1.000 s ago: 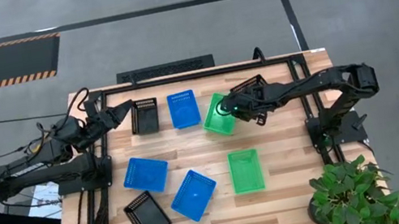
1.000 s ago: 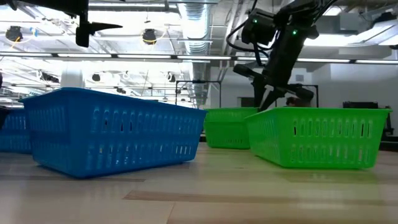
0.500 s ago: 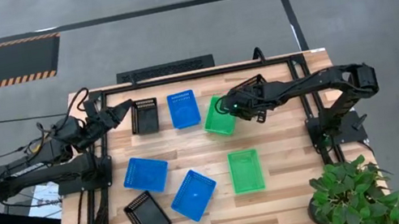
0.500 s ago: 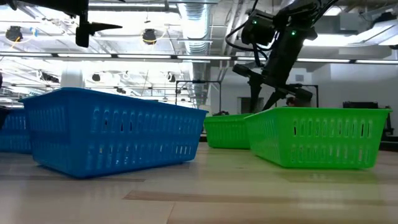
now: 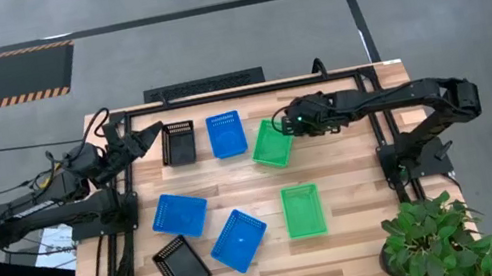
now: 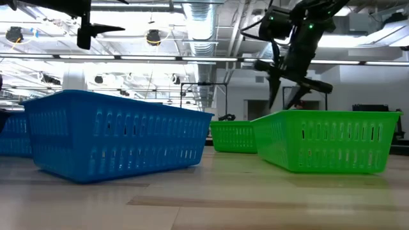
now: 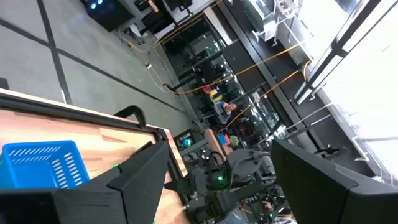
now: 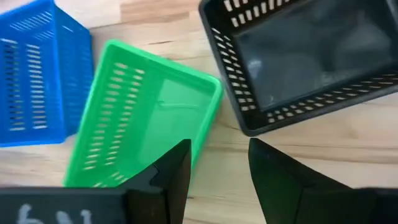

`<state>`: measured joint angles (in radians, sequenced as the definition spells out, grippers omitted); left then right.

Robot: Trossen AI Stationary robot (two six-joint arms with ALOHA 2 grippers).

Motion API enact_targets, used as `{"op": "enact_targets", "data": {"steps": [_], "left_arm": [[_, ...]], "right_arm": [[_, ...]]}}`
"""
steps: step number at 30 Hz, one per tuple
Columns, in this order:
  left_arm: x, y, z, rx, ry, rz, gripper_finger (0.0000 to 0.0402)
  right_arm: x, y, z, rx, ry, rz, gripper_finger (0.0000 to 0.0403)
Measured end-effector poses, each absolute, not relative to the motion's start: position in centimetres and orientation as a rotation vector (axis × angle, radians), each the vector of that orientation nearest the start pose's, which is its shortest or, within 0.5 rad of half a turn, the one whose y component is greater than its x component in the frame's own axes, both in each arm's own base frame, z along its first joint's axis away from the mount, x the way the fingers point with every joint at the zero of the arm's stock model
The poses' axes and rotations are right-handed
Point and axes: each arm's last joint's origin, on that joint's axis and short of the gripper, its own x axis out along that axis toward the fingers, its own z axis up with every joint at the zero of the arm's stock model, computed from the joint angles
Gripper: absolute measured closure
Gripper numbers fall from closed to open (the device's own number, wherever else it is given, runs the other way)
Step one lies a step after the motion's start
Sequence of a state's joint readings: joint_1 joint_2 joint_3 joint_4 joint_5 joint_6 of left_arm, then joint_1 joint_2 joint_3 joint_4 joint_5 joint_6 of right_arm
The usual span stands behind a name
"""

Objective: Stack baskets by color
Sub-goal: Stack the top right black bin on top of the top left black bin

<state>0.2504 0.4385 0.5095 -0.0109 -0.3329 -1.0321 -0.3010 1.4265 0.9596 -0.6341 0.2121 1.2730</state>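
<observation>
My right gripper [image 5: 295, 121] hangs open above the table, between a tilted green basket [image 5: 270, 144] and a black basket [image 8: 311, 62] that lies mostly under its arm. It touches neither. The wrist view shows bare wood between its fingers [image 8: 221, 180]. A black basket [image 5: 178, 142] and a blue basket [image 5: 225, 134] rest on their bottoms along the far edge. Nearer lie a green basket [image 5: 302, 210], two blue baskets [image 5: 179, 215] [image 5: 237, 239] and a black one [image 5: 181, 267]. My left gripper [image 5: 152, 134] waits open, level, at the far left.
A potted plant [image 5: 441, 236] stands at the table's near right corner. The black frame rail [image 5: 248, 89] runs along the far edge. Bare wood shows in the middle [image 5: 244, 184] and at the near right [image 5: 360, 209].
My right gripper has opened, letting go of the tilted green basket's rim. It has then risen, rolled, and gone toward the table's far right. The green basket has settled lower onto the table.
</observation>
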Motion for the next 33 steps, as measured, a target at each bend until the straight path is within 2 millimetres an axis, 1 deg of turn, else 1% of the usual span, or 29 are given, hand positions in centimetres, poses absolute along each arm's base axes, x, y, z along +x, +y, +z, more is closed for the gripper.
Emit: {"op": "enact_targets", "data": {"steps": [4, 6, 8, 12, 18, 21, 23, 26, 33], "left_arm": [[11.0, 3.8, 29.8, -1.003, -0.357, 0.503, 0.0128], [11.0, 3.8, 29.8, -1.003, -0.359, 0.511, 0.0128], [11.0, 3.8, 29.8, -1.003, -0.361, 0.513, 0.0128], [11.0, 3.8, 29.8, -1.002, -0.361, 0.513, 0.0128], [11.0, 3.8, 29.8, -1.003, -0.360, 0.513, 0.0128], [11.0, 3.8, 29.8, -1.003, -0.360, 0.513, 0.0128], [11.0, 3.8, 29.8, -1.003, -0.359, 0.511, 0.0128], [11.0, 3.7, 29.8, -1.008, -0.344, 0.482, 0.0128], [11.1, 3.6, 29.8, -1.012, -0.325, 0.445, 0.0128]], "right_arm": [[25.1, -9.0, 22.0, 1.030, 0.778, -1.081, 0.0228], [24.5, -9.4, 21.8, 0.998, 0.832, -1.100, 0.0229], [23.9, -9.9, 21.7, 1.009, 0.855, -1.152, 0.0228], [23.1, -10.7, 21.6, 1.121, 0.791, -1.293, 0.0217], [21.6, -11.9, 21.4, 1.076, 0.813, -1.443, 0.0200], [20.8, -12.3, 21.4, 1.089, 0.835, -1.495, 0.0197], [20.5, -12.2, 21.3, 1.121, 0.833, -1.545, 0.0198], [20.4, -11.9, 21.3, 1.186, 0.789, -1.609, 0.0199], [20.4, -11.7, 21.1, 1.389, 0.568, -1.764, 0.0200]]}}
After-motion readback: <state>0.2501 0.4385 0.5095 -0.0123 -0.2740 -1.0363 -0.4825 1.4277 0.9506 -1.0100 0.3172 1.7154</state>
